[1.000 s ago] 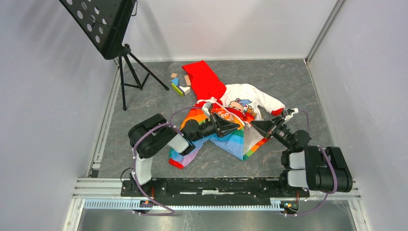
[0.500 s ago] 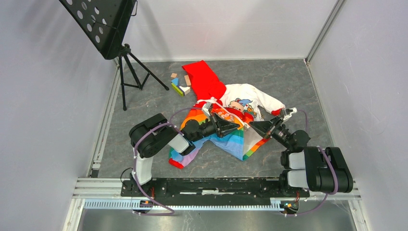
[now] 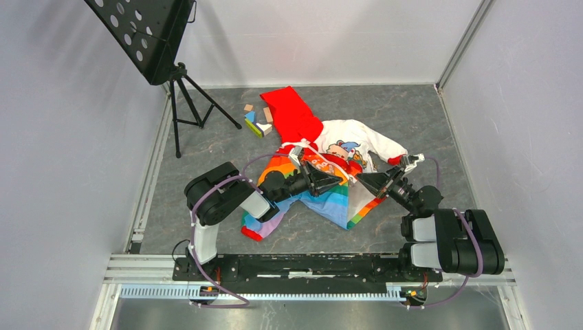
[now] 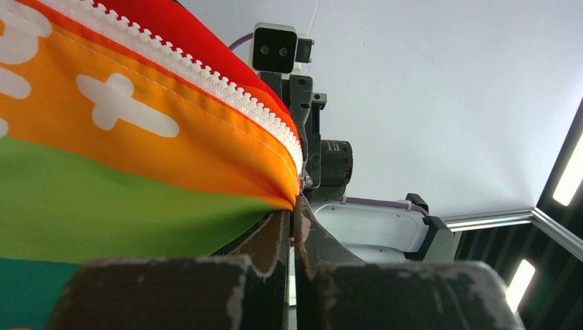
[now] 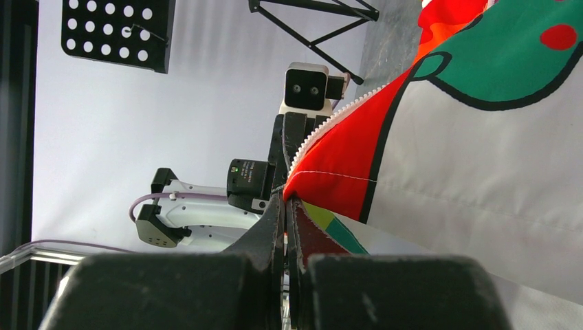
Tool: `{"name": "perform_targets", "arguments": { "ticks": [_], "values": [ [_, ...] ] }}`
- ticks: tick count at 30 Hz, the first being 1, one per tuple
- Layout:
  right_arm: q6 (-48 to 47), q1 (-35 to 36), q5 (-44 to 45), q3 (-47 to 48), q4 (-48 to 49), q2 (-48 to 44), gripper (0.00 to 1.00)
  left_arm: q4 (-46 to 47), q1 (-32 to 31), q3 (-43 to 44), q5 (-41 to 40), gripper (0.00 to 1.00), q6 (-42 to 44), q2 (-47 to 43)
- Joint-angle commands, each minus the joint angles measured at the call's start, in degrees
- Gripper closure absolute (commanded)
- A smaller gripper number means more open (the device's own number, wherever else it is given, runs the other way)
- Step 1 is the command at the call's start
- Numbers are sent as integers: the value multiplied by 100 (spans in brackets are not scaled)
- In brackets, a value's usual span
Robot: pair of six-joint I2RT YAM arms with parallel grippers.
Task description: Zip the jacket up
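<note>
Left end effector (image 4: 294,206): I pinch the orange zipper edge of the jacket (image 3: 344,146). Right end effector (image 5: 284,196): I pinch its red edge.

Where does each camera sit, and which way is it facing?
Top external: high behind the robot, looking down at the jacket; left arm and right arm show.
Left wrist: on the left arm, looking along the left tool, shut on the jacket's orange zipper edge.
Right wrist: along the right tool, shut on the red zipper edge.
Shared: each wrist view faces the other's camera: right wrist camera, left wrist camera.
</note>
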Motion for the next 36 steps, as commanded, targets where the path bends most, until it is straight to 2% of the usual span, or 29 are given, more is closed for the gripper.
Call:
{"name": "perform_targets", "arguments": {
  "ticks": [1,36],
  "values": [
    [-155,16,53,-713,2083,13,100,332,12,36,4,98,-134,-62],
    [-258,44,98,-768,1995,57,100,332,-29,92,22,98,-89,-133]
  ]
}}
